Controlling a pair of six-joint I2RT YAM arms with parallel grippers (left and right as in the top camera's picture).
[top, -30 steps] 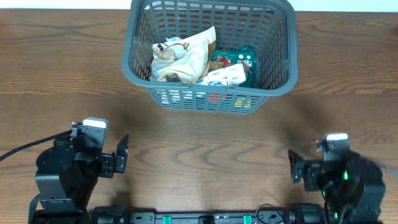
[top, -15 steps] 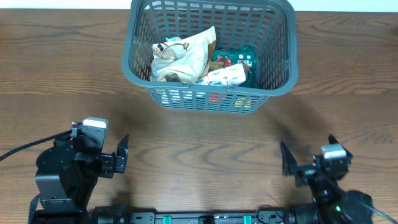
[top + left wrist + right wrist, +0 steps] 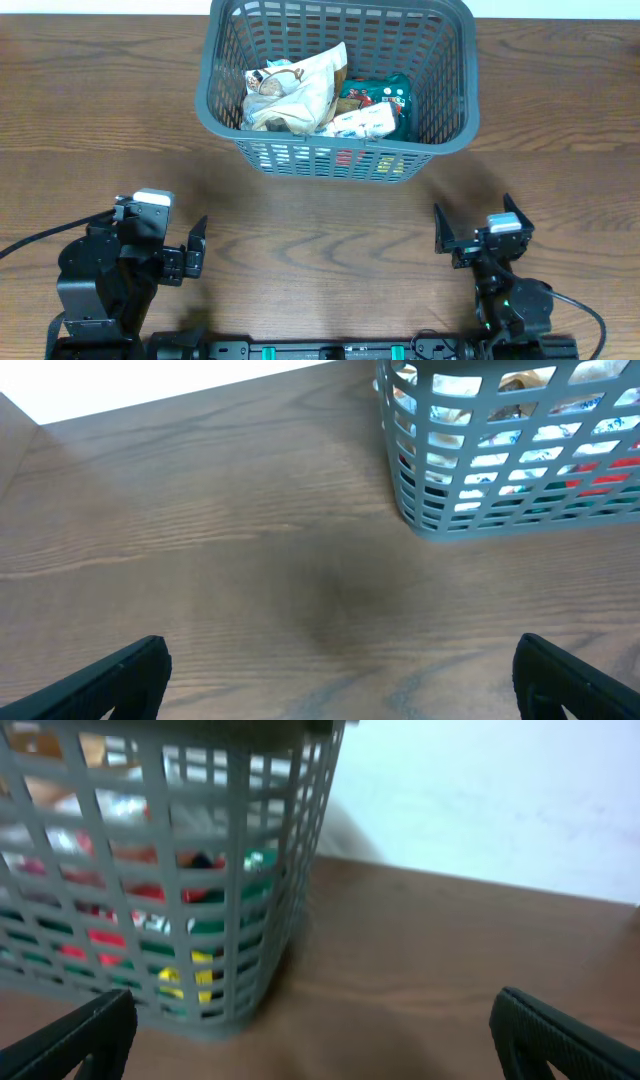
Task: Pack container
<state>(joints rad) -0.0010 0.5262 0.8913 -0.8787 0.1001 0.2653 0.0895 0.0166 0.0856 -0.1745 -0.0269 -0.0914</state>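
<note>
A brown wood-grain table (image 3: 330, 250) fills almost the whole overhead view, its grain running left to right in long wavy bands with darker swirls near the centre. Along the very top of the frame a thin pale strip marks its far edge. The wrist views show a plain white wall (image 3: 500, 790) rising behind that edge, featureless and evenly lit.

The large dark grey plastic lattice container (image 3: 330, 158) stands upright on the table at the upper centre of the overhead frame, close to the far edge. A soft shadow lies on the wood in front of it. Inside it, a crumpled beige snack packet (image 3: 300, 90) lies on the left, a green packet (image 3: 385, 95) on the right and a small white packet (image 3: 360, 122) between them; red, yellow and green colours show through the front slots.

The left gripper (image 3: 197, 247) sits at the lower left of the frame, well apart from the container. Its jaws are spread wide and nothing is between them. The right gripper (image 3: 477, 222) sits at the lower right, also wide open and holding nothing, with the container's corner filling the upper left of its blurred wrist view. A black cable (image 3: 30, 245) trails off the left edge.
</note>
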